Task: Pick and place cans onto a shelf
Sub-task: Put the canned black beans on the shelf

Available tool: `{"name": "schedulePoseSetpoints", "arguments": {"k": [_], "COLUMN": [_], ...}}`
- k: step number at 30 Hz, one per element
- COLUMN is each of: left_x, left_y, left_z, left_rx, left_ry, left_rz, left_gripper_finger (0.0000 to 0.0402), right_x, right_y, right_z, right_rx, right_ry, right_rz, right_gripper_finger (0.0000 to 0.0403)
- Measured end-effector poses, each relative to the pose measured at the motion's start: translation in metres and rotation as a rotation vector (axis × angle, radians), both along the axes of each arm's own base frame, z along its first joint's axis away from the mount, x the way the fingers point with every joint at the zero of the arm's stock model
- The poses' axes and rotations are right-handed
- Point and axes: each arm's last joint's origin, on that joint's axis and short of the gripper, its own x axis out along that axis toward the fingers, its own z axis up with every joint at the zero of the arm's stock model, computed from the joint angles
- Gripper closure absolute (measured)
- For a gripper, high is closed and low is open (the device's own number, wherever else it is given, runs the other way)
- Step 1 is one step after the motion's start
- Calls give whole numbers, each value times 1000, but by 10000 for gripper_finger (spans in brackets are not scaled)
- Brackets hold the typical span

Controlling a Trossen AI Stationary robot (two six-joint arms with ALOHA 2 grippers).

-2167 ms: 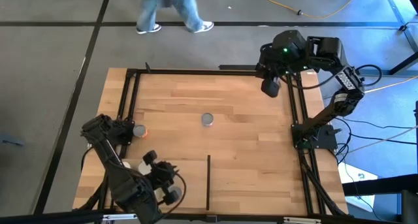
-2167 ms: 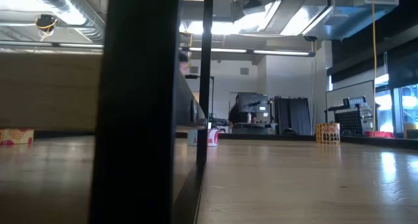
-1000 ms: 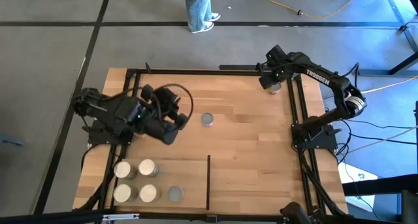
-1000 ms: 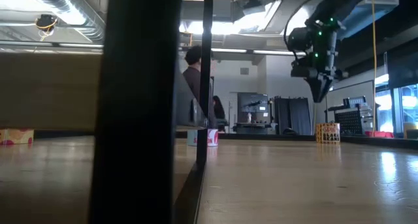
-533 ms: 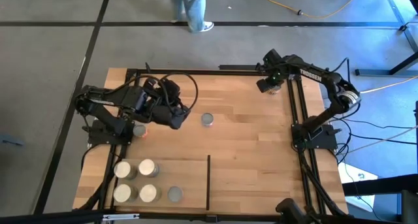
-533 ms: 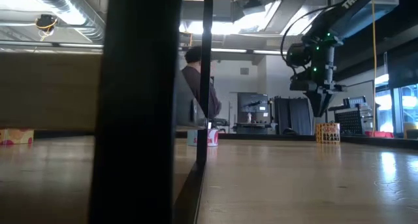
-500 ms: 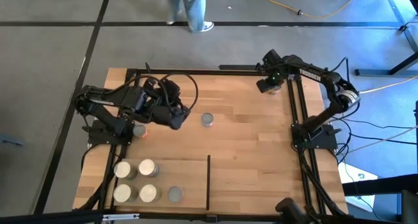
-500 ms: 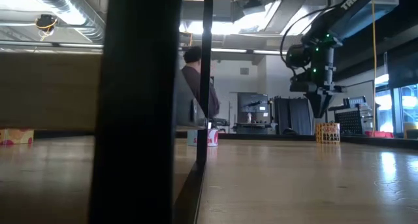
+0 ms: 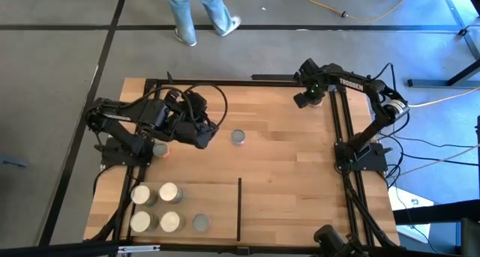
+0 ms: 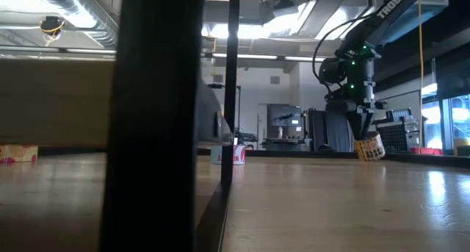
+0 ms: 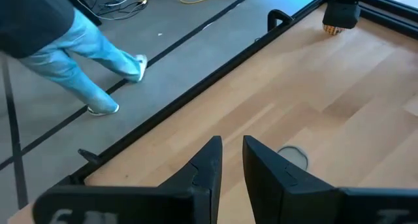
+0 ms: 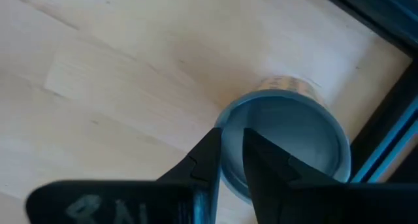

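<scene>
My right gripper [image 9: 306, 98] is at the table's far right corner, part open at a yellow-labelled can [image 10: 371, 149] that is tilted; the can's grey-blue top shows in the right wrist view [image 12: 287, 142]. My left gripper [image 9: 212, 135] is slightly open and empty, just left of a grey-topped can [image 9: 238, 138] that stands on its base mid-table; that can also shows in the left wrist view [image 11: 292, 156]. The light-wood shelf [image 9: 217, 204] with its black divider [image 9: 239, 209] lies at the near left, with several cans [image 9: 169, 192] standing on it. My right gripper is at the can's top rim [image 12: 223, 140] on one side. One finger [image 12: 208, 152] is outside the wall and the other [image 12: 256, 153] is over the top. The fingers come from above, pointing down. The can is tilted below them; whether its base touches the table I cannot tell.
Another can [image 9: 159, 148] with a red mark stands under my left arm near the table's left edge. Black frame rails [image 9: 225, 82] run along the table's edges. A person's legs [image 9: 196, 13] are on the floor beyond the far edge.
My right gripper has come down onto the can in the far right corner, and the can has gone from upright to tilted. My left gripper has gone a long way toward the far edge and the middle can, then kept still. The person is in about the same place as before.
</scene>
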Motion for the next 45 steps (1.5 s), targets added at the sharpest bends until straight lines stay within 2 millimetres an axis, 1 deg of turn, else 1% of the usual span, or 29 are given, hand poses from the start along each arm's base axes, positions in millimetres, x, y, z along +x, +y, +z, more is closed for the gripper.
{"name": "schedulePoseSetpoints", "arguments": {"k": [10,21,30,39,42,45], "left_x": [0,0,0,2,2,2], "left_y": [0,0,0,-1,-1,-1], "left_z": [0,0,0,0,0,0], "left_rx": [0,-1,-9,-18,-27,-27], "left_ry": [0,-1,-2,-16,-14,-15], "left_rz": [0,0,-2,-2,-6,-5], "left_gripper_finger": [347,347,347,347,347,347], "right_x": [0,-1,-2,-1,0,0], "right_y": [0,-1,-10,-13,-13,-13], "right_z": [0,0,-17,-18,-18,-19], "right_rx": [-3,-3,63,25,23,21], "right_ry": [9,9,32,36,34,32], "right_rz": [49,47,26,45,47,47], "right_gripper_finger": [336,336,335,336,348,372]}}
